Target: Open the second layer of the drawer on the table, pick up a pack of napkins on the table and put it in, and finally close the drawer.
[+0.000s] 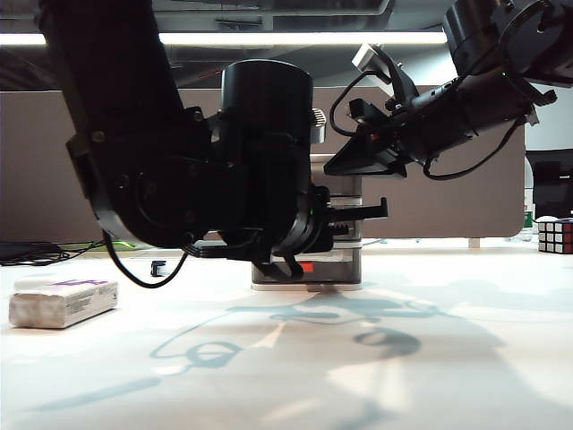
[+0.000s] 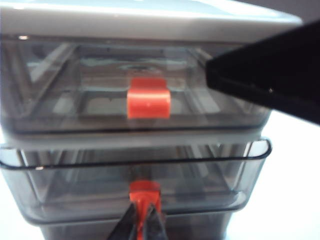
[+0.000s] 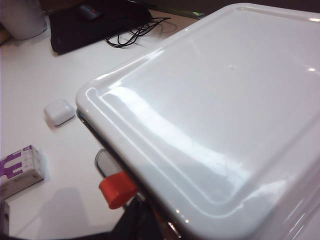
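Second layer slid slightly out of the drawer, its red-orange handle pinched by the left claw. Right claw clenched empty by the front edge of the white lid. Pack of napkins lying far left on the white bench; grey partition behind.

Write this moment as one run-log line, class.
left gripper: shut on red-orange handle of smoky grey middle drawer, slightly out | right gripper: by front edge of white drawer unit top | purple-topped napkin pack: on table
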You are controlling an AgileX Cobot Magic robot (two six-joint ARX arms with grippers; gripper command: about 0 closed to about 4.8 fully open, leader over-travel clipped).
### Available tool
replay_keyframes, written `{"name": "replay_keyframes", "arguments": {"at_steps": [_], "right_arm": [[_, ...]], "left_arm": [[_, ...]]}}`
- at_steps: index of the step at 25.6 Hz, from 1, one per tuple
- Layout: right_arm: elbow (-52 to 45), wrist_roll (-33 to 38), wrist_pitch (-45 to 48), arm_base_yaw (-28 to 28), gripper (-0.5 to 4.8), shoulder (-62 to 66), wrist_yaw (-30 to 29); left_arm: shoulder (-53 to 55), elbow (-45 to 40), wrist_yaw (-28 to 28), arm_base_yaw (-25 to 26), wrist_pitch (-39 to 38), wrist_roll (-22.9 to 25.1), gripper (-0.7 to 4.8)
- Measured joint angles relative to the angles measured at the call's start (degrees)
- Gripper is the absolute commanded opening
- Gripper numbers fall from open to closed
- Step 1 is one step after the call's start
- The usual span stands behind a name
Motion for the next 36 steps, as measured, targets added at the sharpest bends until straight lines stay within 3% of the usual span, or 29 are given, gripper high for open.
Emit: {"name": "replay_keyframes", "arguments": {"at_steps": [11,13,18,23,36], "right_arm": [[0.11,0.00,0.13,0.00,-0.05,0.02,0.04],[0.11,0.00,0.15,0.02,-0.05,0.02,0.04],[0.15,0.00,0.20,0.63,-0.05,0.02,0.02],[0.15,0.00,0.20,0.63,-0.05,0.02,0.07],[0.20,0.02,0.22,0.70,-0.05,0.02,0.04]], "left_arm": [[-5.79,-9.70,-4.70,-5.77,0.13,-1.18,0.04],[-5.62,-9.70,-3.98,-5.86,0.11,-2.58,0.84],[-5.62,-6.99,0.74,-3.06,-0.72,-6.97,1.84],[-5.55,-1.40,4.37,-0.79,-9.81,-7.04,1.83],[-2.82,0.52,2.64,0.28,-10.10,-7.06,1.79]]}}
